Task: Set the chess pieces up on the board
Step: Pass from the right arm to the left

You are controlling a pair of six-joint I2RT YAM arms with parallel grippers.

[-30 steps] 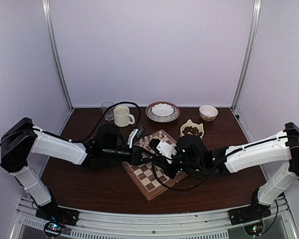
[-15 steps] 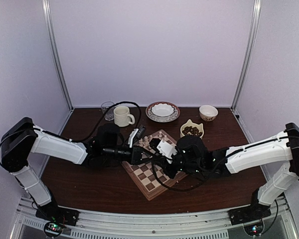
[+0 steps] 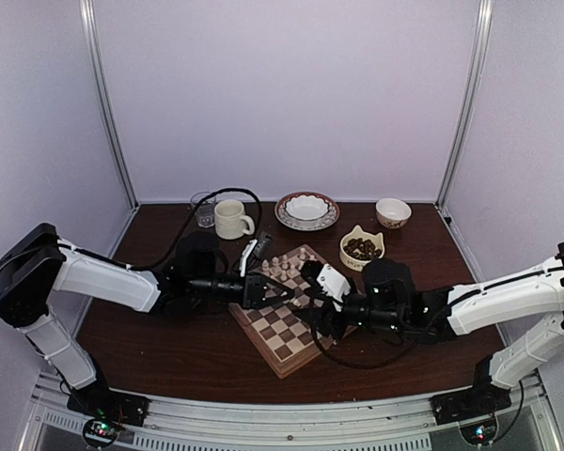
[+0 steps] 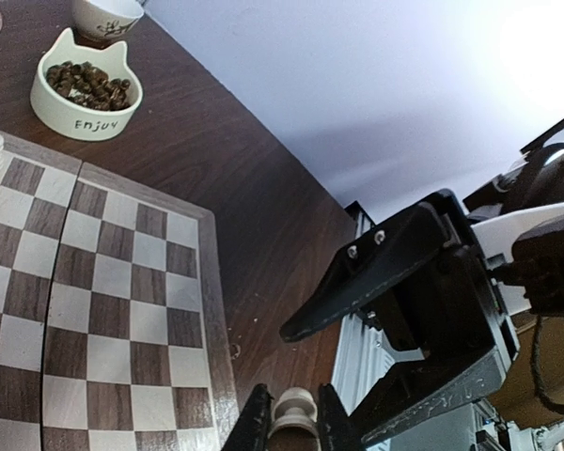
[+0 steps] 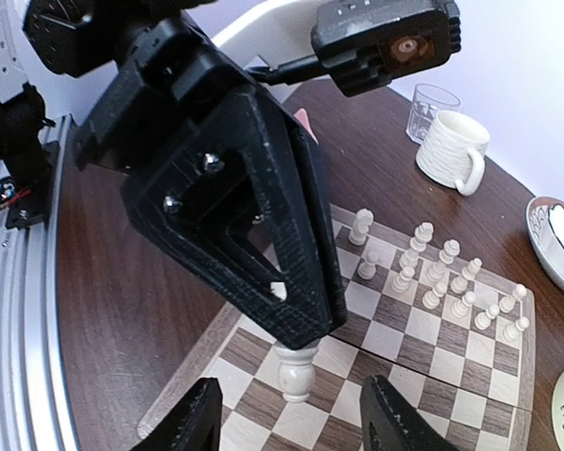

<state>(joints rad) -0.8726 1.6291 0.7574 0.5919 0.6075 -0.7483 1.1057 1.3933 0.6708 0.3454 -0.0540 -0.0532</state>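
Brown surface (image 3: 169, 348) is carrying the board (image 3: 282, 340). Above it, jaws of the left gripper (image 4: 292, 425) are pinching a chess piece (image 4: 293, 408); those of the right gripper (image 5: 296, 423) are gaping.

**White arms, black working ends**

The left arm (image 3: 103, 277) and right arm (image 3: 508, 296) are built alike. Each has smooth white shells on the long links, a bulky black housing at the elbow (at 9 and 3 o'clock in the overhead view) and a black wrist. Thin black cables loop loose along each forearm. The left tool (image 4: 291, 423) and right tool (image 5: 296, 421) are matt black, with wedge-shaped fingers tapering to narrow tips and small silver screw heads in the flanks. The left base (image 3: 108, 406) and right base (image 3: 461, 406), toward 6 o'clock, are black, each beside a small board with red and green lights.
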